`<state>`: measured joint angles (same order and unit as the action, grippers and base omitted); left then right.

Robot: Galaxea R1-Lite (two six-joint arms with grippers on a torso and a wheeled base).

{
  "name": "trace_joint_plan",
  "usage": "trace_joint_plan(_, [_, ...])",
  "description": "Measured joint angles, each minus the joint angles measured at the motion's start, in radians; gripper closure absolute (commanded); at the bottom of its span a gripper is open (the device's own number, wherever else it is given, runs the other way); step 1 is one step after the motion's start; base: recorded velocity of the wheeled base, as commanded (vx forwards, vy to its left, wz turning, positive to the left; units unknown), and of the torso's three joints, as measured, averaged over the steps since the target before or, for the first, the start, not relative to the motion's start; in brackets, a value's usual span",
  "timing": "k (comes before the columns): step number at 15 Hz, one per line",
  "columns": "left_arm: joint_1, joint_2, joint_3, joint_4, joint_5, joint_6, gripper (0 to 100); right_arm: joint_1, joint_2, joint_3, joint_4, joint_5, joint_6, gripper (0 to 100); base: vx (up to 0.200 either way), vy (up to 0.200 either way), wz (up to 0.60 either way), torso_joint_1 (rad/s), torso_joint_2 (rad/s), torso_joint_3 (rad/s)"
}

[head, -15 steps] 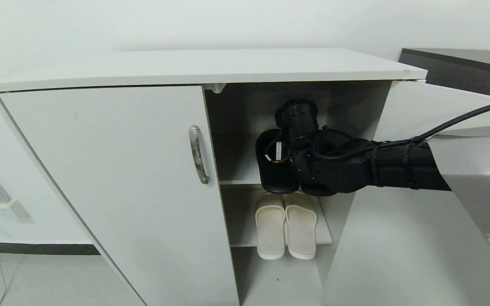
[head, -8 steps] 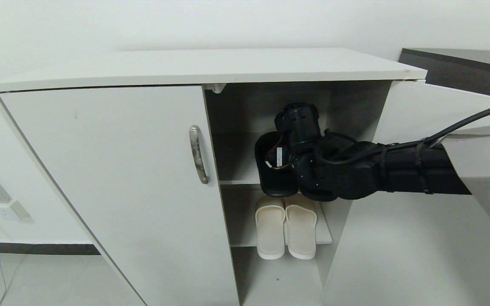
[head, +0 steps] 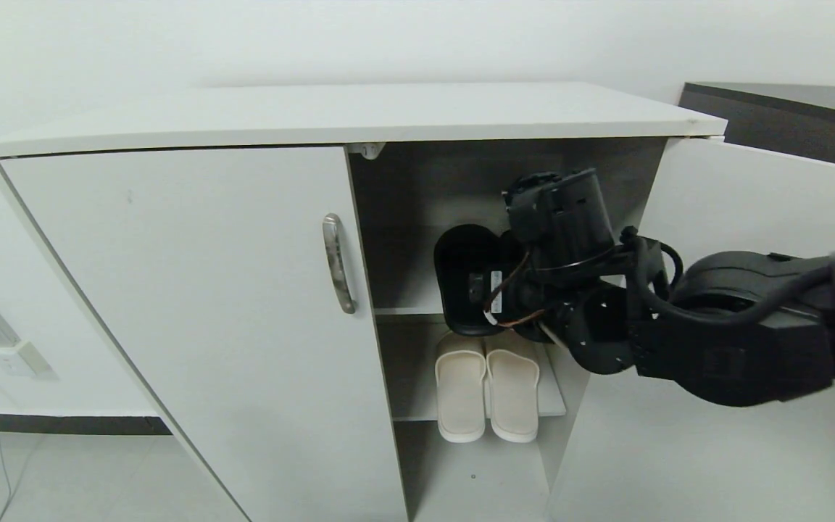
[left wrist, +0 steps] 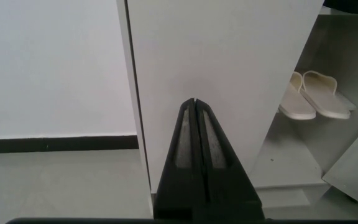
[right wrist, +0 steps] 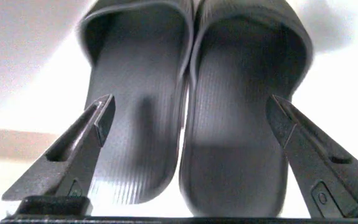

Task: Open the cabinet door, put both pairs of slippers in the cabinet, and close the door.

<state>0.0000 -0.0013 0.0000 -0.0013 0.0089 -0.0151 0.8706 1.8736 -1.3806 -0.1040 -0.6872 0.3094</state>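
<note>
The right gripper (right wrist: 191,102), spread wide and holding nothing, faces the black slippers (head: 464,279) shelved just ahead, white slippers (head: 488,384) below it; only closing the open door (head: 736,196) seems left.

White wall (head: 388,36), grey floor (head: 84,478), blk skirting (head: 55,423), socket (head: 21,358) at left.

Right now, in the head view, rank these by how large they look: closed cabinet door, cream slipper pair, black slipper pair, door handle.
1. Closed cabinet door.
2. Cream slipper pair and black slipper pair: left unranked, because the right arm hides part of the black pair.
3. Door handle.
</note>
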Motion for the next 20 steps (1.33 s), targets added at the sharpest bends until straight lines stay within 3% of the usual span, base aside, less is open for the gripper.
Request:
trace_joint_plan(3, [0.000, 0.000, 0.000, 0.000, -0.002, 0.001, 100, 0.037, -0.101, 0.139, -0.071, 0.081, 0.006, 0, 0.000, 0.000, 0.00, 0.000, 0.00, 0.000])
trace_joint_plan(6, [0.000, 0.000, 0.000, 0.001, -0.001, 0.002, 100, 0.059, -0.184, 0.328, -0.264, 0.187, -0.016, 0, 0.000, 0.000, 0.00, 0.000, 0.00, 0.000])
trace_joint_plan(7, [0.000, 0.000, 0.000, 0.000, -0.001, 0.002, 100, 0.065, -0.201, 0.376, -0.301, 0.200, -0.029, 100, 0.000, 0.000, 0.00, 0.000, 0.00, 0.000])
trace_joint_plan(10, [0.000, 0.000, 0.000, 0.000, -0.001, 0.001, 100, 0.084, -0.227, 0.458, -0.365, 0.215, -0.049, 100, 0.000, 0.000, 0.00, 0.000, 0.00, 0.000])
trace_joint_plan(15, [0.000, 0.000, 0.000, 0.000, -0.001, 0.002, 100, 0.094, -0.236, 0.486, -0.369, 0.231, -0.053, 100, 0.000, 0.000, 0.00, 0.000, 0.00, 0.000])
trace_joint_plan(20, [0.000, 0.000, 0.000, 0.000, -0.001, 0.002, 100, 0.108, -0.237, 0.493, -0.370, 0.226, -0.053, 100, -0.200, 0.000, 0.00, 0.005, 0.00, 0.001])
